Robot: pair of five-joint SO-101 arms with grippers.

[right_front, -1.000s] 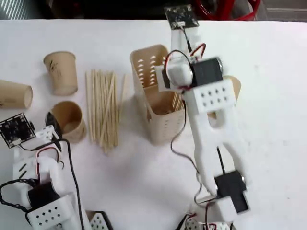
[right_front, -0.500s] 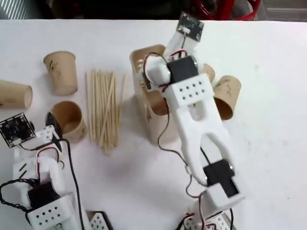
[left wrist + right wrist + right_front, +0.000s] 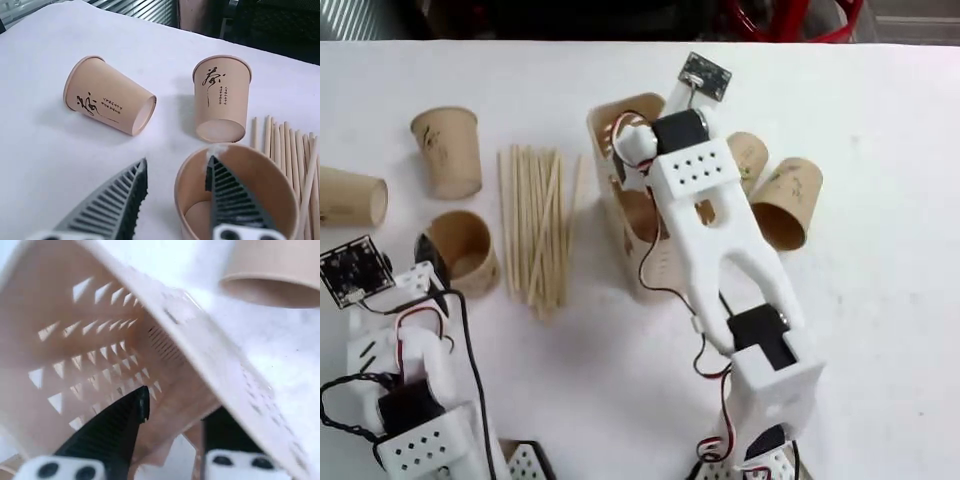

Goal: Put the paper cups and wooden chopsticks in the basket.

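- Basket (image 3: 618, 240) — the right gripper (image 3: 177, 405) sits inside it, fingers about half apart, gripping nothing I can make out.
- Lying cups (image 3: 748, 160) (image 3: 785, 200), just outside the wall beside that gripper.
- Upright cup (image 3: 280, 200): the left gripper (image 3: 177, 162) is wide open, straddling its rim — not closed on it.
- Chopsticks (image 3: 535, 225) lie beside the left gripper, untouched.

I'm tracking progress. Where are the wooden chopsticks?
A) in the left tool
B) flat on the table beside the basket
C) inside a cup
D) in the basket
B: the chopsticks lie flat on the table, beside the basket.
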